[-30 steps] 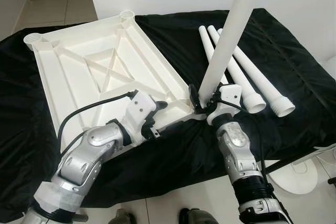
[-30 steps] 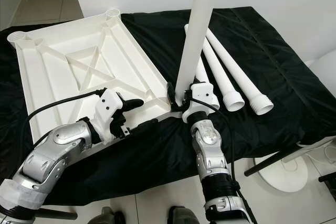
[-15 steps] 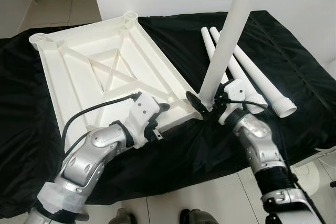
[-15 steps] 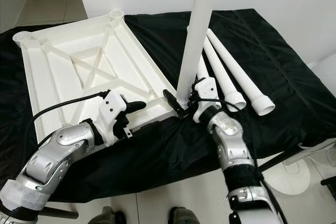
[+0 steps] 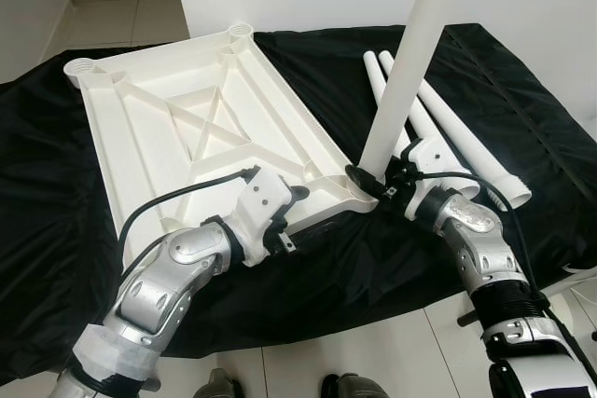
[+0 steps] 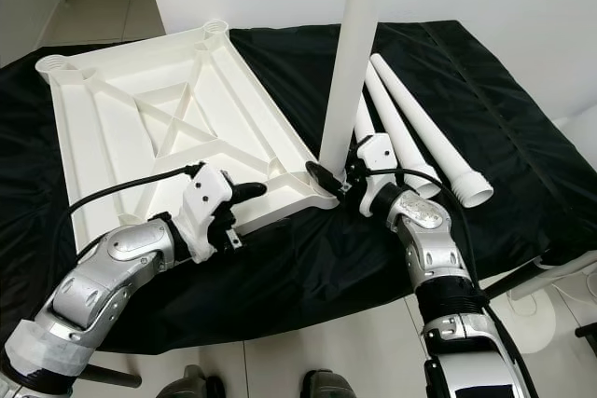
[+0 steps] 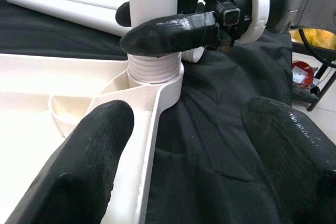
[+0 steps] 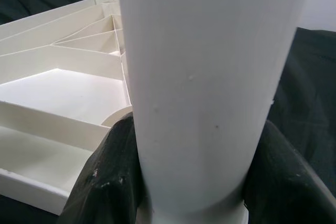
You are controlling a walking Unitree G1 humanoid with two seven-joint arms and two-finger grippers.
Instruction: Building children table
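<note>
Right gripper (image 6: 338, 177) is clamped around the foot of the upright leg (image 6: 358, 53), whose threaded end is seated in the near corner socket of the upturned tabletop (image 6: 140, 128) on the black cloth (image 6: 280, 258). Left gripper (image 6: 244, 195), fingers apart, is held at the tabletop's near edge. One leg appears fitted though perhaps not fully screwed home; three loose legs (image 6: 420, 142) remain to be fitted.

A black cloth-covered desk (image 5: 308, 277) carries an upside-down white plastic ribbed tabletop (image 5: 187, 137) on its left half. At the tabletop's near right corner a long white plastic tube leg (image 5: 410, 62) stands upright in the corner socket. To the right of that leg, three loose white tube legs (image 5: 466, 151) lie side by side on the cloth. The right hand (image 5: 373, 184) clasps the upright leg at its base, and the left hand (image 5: 289, 207) sits spread at the tabletop's near edge, left of the socket.
</note>
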